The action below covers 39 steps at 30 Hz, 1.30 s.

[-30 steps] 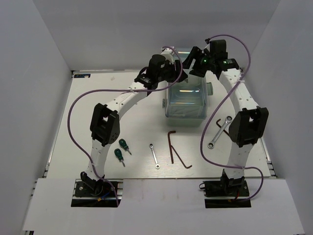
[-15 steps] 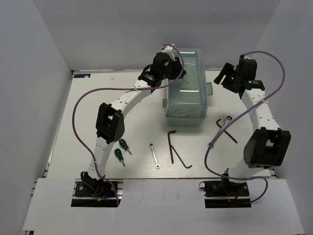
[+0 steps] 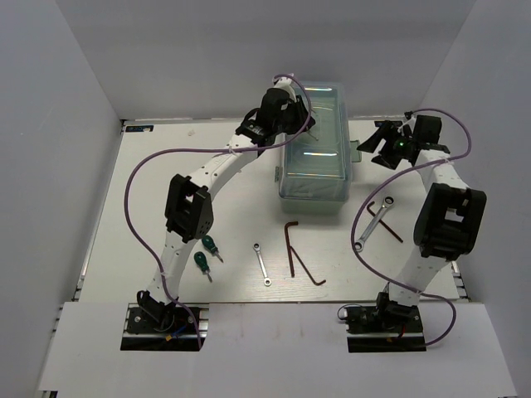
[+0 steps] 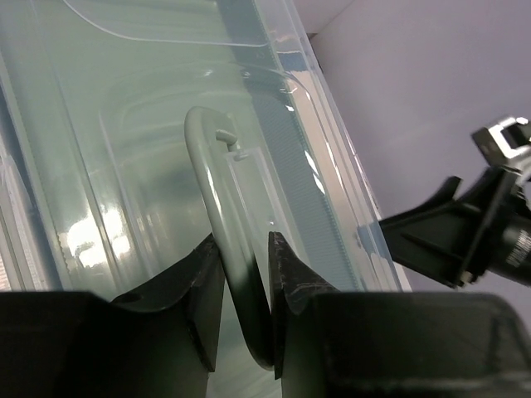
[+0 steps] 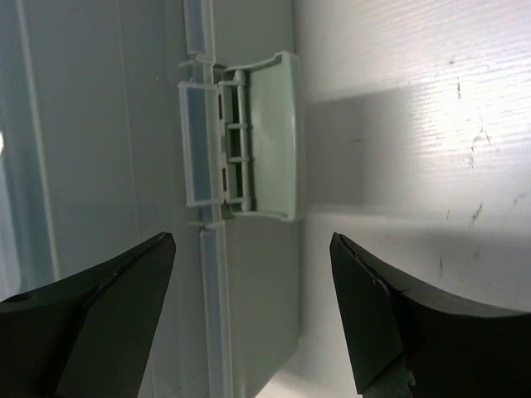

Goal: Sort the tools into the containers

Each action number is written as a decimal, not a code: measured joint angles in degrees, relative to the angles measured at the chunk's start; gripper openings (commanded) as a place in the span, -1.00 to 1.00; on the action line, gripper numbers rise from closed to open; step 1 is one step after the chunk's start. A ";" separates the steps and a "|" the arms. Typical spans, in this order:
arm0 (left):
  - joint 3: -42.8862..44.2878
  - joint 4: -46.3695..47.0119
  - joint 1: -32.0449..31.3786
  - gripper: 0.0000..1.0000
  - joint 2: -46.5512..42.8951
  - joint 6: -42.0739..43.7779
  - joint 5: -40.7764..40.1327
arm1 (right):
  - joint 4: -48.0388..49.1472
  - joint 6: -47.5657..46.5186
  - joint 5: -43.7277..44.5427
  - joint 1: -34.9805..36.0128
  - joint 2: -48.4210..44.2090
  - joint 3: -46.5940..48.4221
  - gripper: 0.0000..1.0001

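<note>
The pale mint toolbox (image 3: 315, 170) stands at the back centre with its translucent lid (image 4: 108, 124) down. My left gripper (image 3: 292, 118) (image 4: 243, 240) is over the lid, shut on the curved handle (image 4: 207, 157). My right gripper (image 3: 377, 139) (image 5: 251, 240) stands open beside the box's right wall, facing the latch (image 5: 257, 137) (image 3: 355, 150). On the table lie two green-handled screwdrivers (image 3: 211, 246) (image 3: 202, 264), a small wrench (image 3: 262, 264), dark hex keys (image 3: 293, 245) (image 3: 309, 272), and a longer wrench (image 3: 373, 224) with another dark key (image 3: 390, 228) next to it.
White walls enclose the table (image 3: 166, 182) on the left, back and right. Purple cables loop from both arms. The right arm's elbow (image 3: 448, 217) hangs above the table's right side, close to the longer wrench.
The right arm has swung from above the toolbox's far end out to the right, then in toward the latch side. The left jaws have closed in on the handle.
</note>
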 measured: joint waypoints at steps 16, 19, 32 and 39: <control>0.00 0.22 0.00 -1.00 0.00 -1.88 0.15 | 0.31 -0.42 -5.57 -0.33 17.46 13.51 0.23; 0.00 0.24 0.00 -1.00 0.00 -2.14 0.24 | 0.20 -0.33 -6.84 -0.31 19.74 14.91 -0.36; -0.50 0.70 0.42 -1.00 -0.31 -3.21 0.28 | -2.60 -2.73 -9.55 -0.17 21.84 18.51 -1.00; -1.79 0.74 0.96 -1.00 -1.77 -3.39 -0.33 | -12.44 -6.54 -5.95 0.96 22.71 26.45 -1.00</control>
